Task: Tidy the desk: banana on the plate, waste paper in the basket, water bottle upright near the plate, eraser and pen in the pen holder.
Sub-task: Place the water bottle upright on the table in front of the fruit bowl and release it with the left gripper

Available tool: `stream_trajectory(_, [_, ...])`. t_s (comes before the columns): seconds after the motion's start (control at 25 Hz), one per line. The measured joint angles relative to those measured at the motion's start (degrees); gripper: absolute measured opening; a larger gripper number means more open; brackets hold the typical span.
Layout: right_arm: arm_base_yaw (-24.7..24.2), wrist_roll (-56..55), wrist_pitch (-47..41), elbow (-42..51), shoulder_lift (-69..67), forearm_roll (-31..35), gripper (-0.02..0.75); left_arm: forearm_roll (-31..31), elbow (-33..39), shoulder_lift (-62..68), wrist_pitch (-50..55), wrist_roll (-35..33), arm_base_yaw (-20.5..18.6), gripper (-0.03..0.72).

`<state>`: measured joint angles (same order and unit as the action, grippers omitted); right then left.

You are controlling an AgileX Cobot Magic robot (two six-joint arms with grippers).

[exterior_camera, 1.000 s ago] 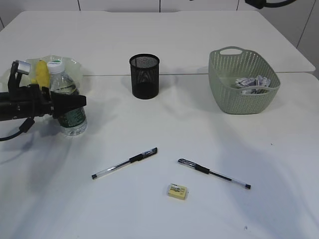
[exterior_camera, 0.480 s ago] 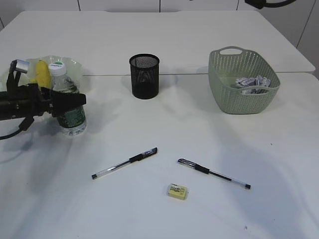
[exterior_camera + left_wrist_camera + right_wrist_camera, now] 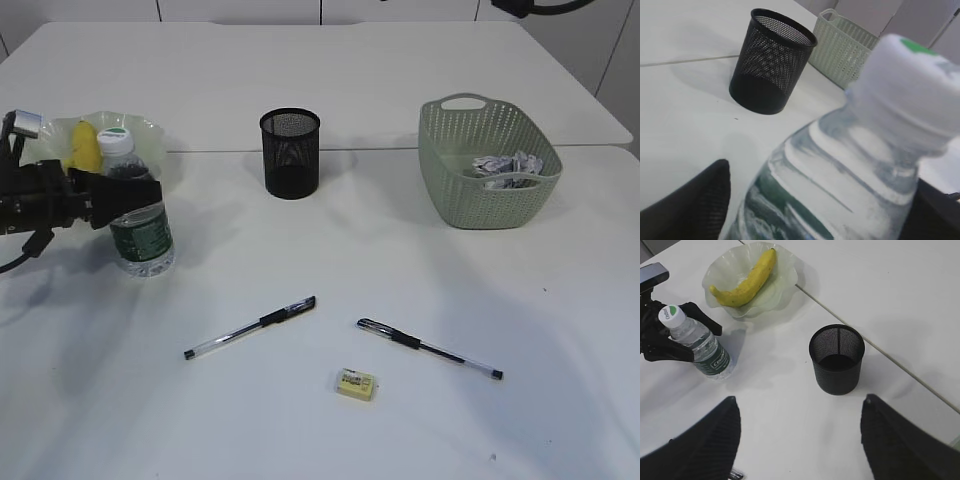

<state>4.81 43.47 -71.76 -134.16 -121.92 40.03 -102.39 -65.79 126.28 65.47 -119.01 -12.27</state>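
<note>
The water bottle (image 3: 140, 235) stands upright on the desk (image 3: 330, 250), just in front of the plate (image 3: 150, 128). My left gripper (image 3: 135, 190) is open, with a finger on each side of the bottle's shoulder and a gap showing. In the left wrist view the bottle (image 3: 865, 150) fills the lower right of the frame. The banana (image 3: 747, 280) lies on the plate (image 3: 785, 270). Two pens (image 3: 250, 327) (image 3: 430, 349) and the eraser (image 3: 356, 385) lie at the front. The waste paper (image 3: 508, 164) sits in the basket (image 3: 480, 190). The pen holder (image 3: 290, 155) stands mid-desk. My right gripper (image 3: 800, 435) hovers open above the desk, holding nothing.
A seam (image 3: 380, 150) crosses the desk behind the pen holder. The right wrist view shows the pen holder (image 3: 836, 360) below and ahead of my right gripper, with bare white desk between it and the bottle (image 3: 700, 342).
My left gripper has drawn back to the left along the bottle and its jaws have stayed wide open. The bottle stays upright in place.
</note>
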Motion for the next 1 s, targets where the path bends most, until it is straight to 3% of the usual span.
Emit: stream_trajectory(1.0, [0.0, 0.0, 0.0, 0.0, 0.0, 0.0, 0.557, -0.1, 11.7, -10.1, 0.1, -0.9, -5.0, 0.680])
